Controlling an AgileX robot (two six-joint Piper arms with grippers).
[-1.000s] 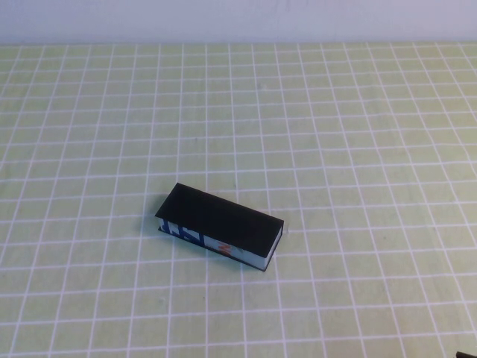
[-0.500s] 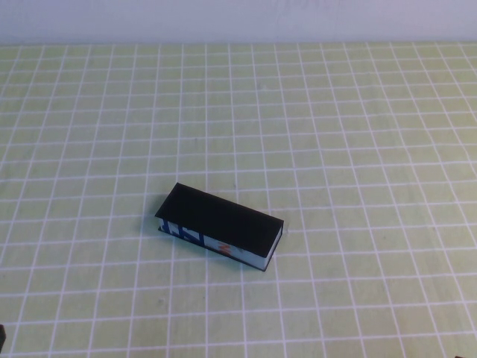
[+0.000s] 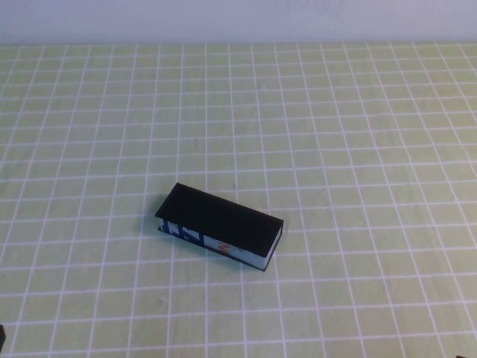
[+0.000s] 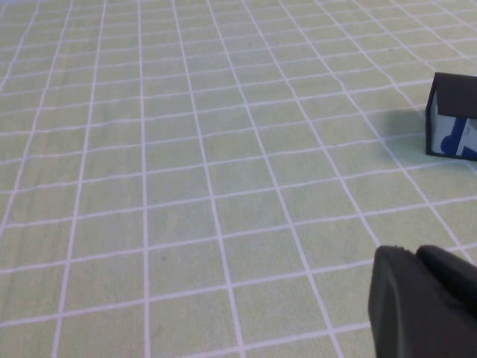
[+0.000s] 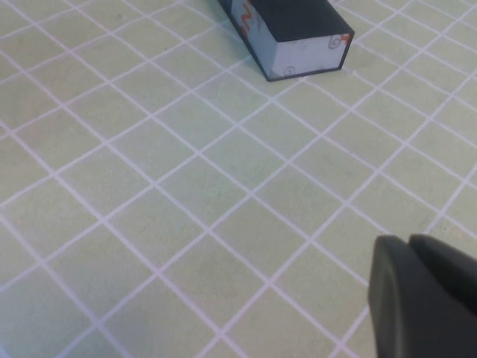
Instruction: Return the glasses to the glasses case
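Observation:
The glasses case point(image 3: 220, 226) is a black box with a blue-and-white printed side and a small orange mark. It lies shut on the green checked cloth near the middle. It also shows in the left wrist view point(image 4: 453, 119) and in the right wrist view point(image 5: 291, 30). The glasses are not in view. My left gripper point(image 4: 414, 257) is shut and empty, low over the cloth at the near left, well away from the case; only a dark sliver of it point(image 3: 2, 337) shows in the high view. My right gripper point(image 5: 408, 242) is shut and empty at the near right, also apart from the case.
The green cloth with its white grid point(image 3: 335, 134) covers the whole table. A pale wall point(image 3: 238, 19) runs along the far edge.
The dark tip of the right gripper has shrunk to a tiny sliver at the high view's bottom right corner. A sliver of the left gripper has appeared at the bottom left. The case has not moved.

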